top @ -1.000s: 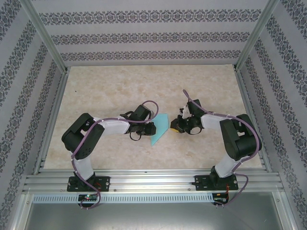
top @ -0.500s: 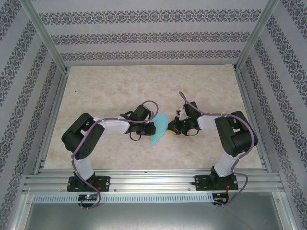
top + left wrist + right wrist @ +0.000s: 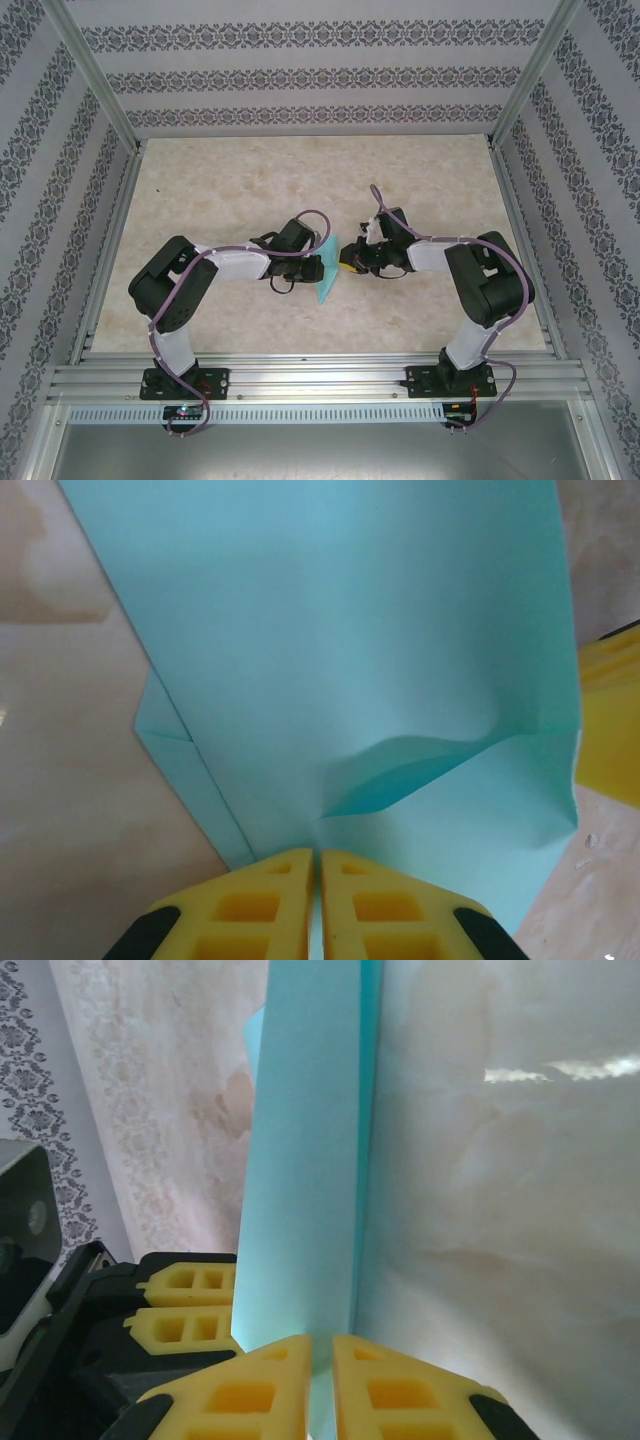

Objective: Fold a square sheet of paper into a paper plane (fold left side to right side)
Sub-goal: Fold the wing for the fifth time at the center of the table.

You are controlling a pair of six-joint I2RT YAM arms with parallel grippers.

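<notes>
In the middle of the table (image 3: 220,180), between the two arms, the sheet of paper (image 3: 324,288) lies mostly flat, with its right side lifted and being folded over. It is light blue-green. In the left wrist view the paper (image 3: 350,630) has a soft bump where one part curls away from the rest.

This paper looks very light and very thin. I think it will bend, flop and crumple if it is pushed hard, and it may slip out of smooth pads. The best place to hold it is right at the edge, close to a corner, so the flat middle can swing over.

The left gripper (image 3: 312,268) has its yellow fingers (image 3: 250,900) pressed tight together, with their tips holding the paper down on the table. The right gripper (image 3: 347,263) comes from the other side. Its fingers (image 3: 260,1400) are also squeezed together, and a strip of the paper (image 3: 305,1160) runs down into the thin gap between them. The two grippers sit very near each other, with the paper between.
</notes>
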